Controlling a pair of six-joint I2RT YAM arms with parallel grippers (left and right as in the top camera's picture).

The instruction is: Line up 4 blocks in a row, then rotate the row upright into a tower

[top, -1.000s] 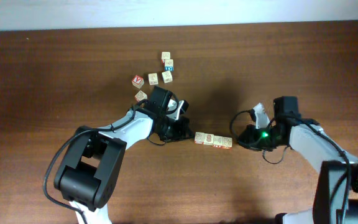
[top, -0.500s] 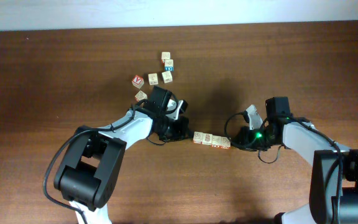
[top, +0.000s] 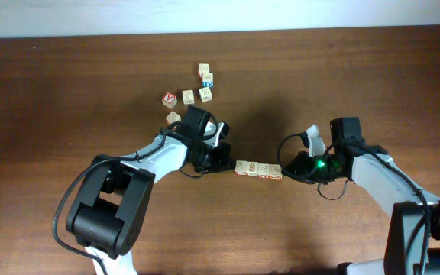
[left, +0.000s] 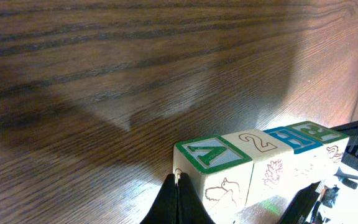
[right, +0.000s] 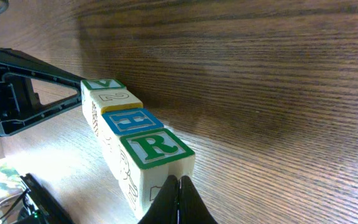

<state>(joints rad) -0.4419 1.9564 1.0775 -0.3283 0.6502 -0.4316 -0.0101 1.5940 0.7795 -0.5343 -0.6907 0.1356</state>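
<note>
Four pale wooden blocks (top: 258,169) lie in one touching row at mid-table. From the left wrist view they read green A (left: 213,155), a 2 (left: 258,143), a blue letter (left: 293,138) and a green one (left: 319,130). The right wrist view has green R (right: 156,149) nearest, then blue H (right: 131,120), the 2 (right: 117,96) and A (right: 102,83). My left gripper (top: 228,162) (left: 178,179) is shut, tips against the A block's end. My right gripper (top: 287,169) (right: 179,180) is shut, tips against the R block's end. Neither holds anything.
Several loose cubes sit behind the left arm: a red-faced cube (top: 169,99), a blue-sided cube (top: 208,80), and pale ones (top: 204,70) (top: 188,97) (top: 173,118). The table's back edge meets a white wall (top: 220,15).
The right gripper came in against the row's right end. The row slid a little to the left and back. The left gripper barely moved.
</note>
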